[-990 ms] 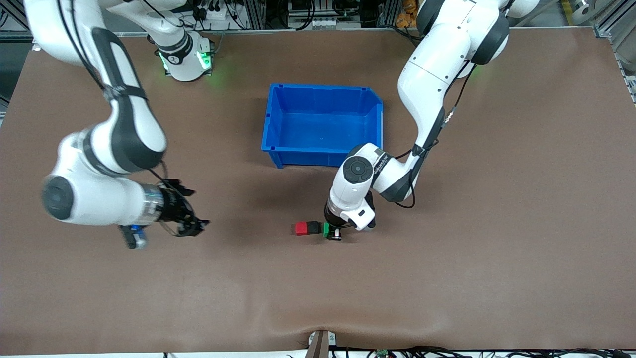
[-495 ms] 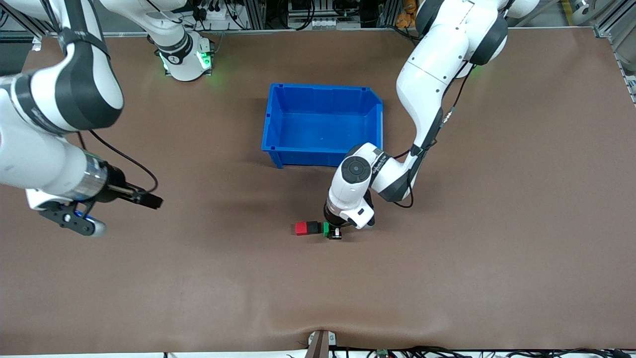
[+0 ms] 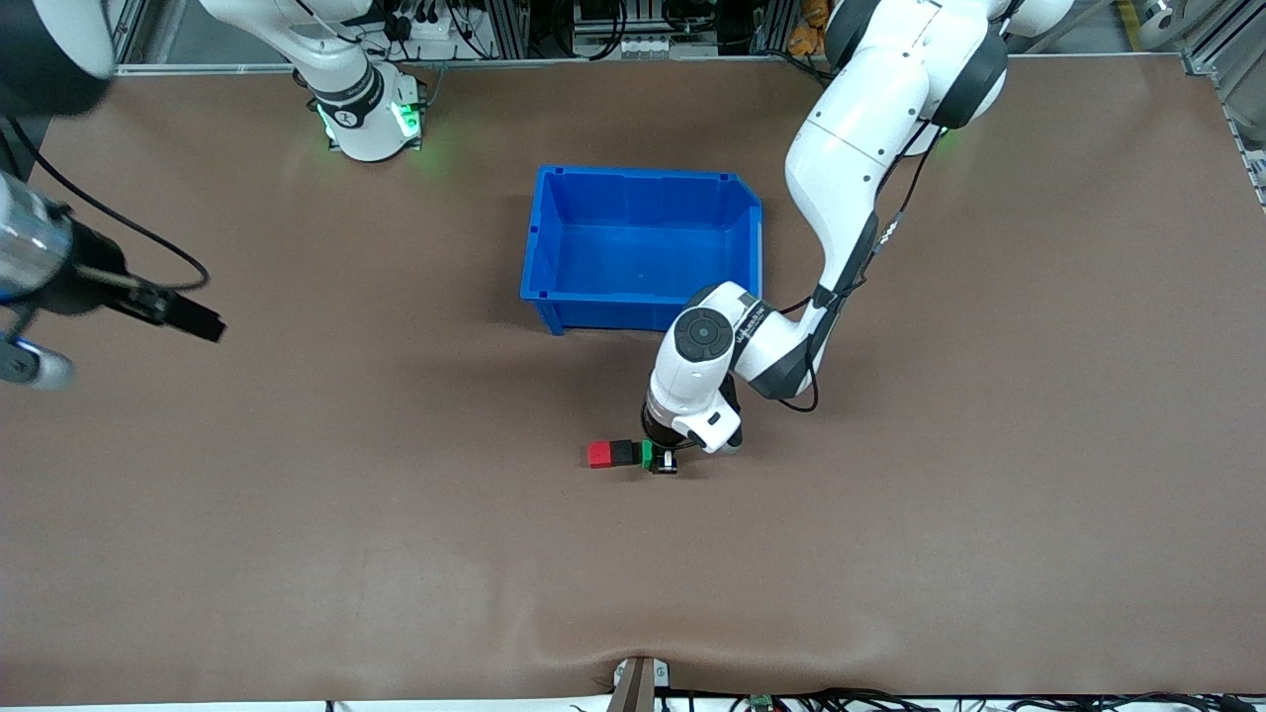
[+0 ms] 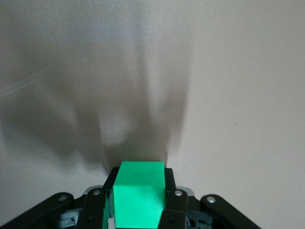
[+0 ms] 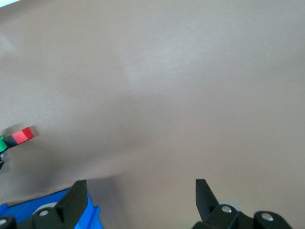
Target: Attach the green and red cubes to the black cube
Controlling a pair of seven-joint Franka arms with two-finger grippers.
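The red cube (image 3: 598,454), the black cube (image 3: 623,452) and the green cube (image 3: 648,455) lie in a row on the brown table, nearer the front camera than the blue bin. Red and black touch, and green sits against the black cube's other face. My left gripper (image 3: 661,461) is down at the table and shut on the green cube (image 4: 139,193), one finger (image 4: 170,191) on each side. My right gripper (image 3: 186,318) is open and empty, up over the right arm's end of the table. Its wrist view shows the row far off, red cube (image 5: 23,135) foremost.
The blue bin (image 3: 547,237) stands empty mid-table, farther from the front camera than the cubes; a corner of it shows in the right wrist view (image 5: 28,212). Bare brown table surrounds the cubes.
My right arm has swung away from the cubes toward its end of the table and risen. My left gripper stays on the green cube, shifted only slightly.
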